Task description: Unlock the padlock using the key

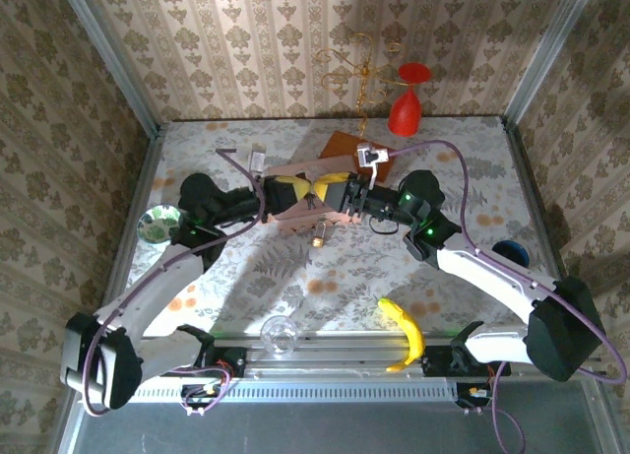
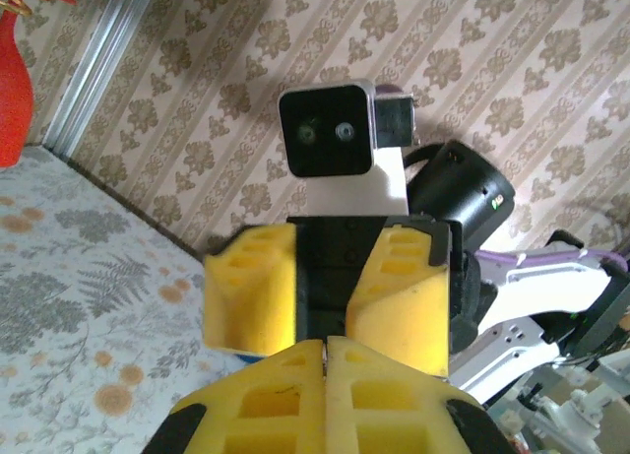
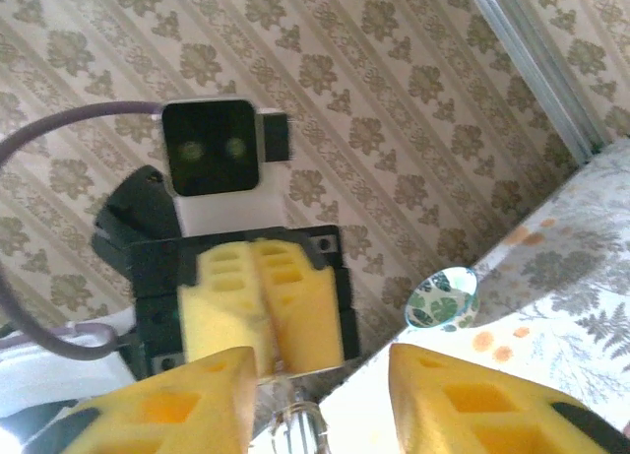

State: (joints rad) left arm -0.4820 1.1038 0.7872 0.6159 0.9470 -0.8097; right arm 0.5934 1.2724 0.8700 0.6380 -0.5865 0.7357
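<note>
Walls [image 1: 246,50] on 3 sides w/ beige damask wallpaper. Alu corner posts [image 1: 106,52] upper left & upper right. Counter [image 1: 345,282] in pale fern/flower print, metal rail [image 1: 335,354] along bottom edge. Bright light, soft shadows.

Bright overhead light lays soft arm shadows across the floral-patterned table [image 1: 295,277]. The right gripper [image 3: 320,385] shows its yellow foam fingers [image 3: 472,405] blurred, out of focus.

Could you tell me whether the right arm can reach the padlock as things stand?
Probably yes: the right gripper is open, and the padlock is on the table well below it with nothing seen between them.
</note>
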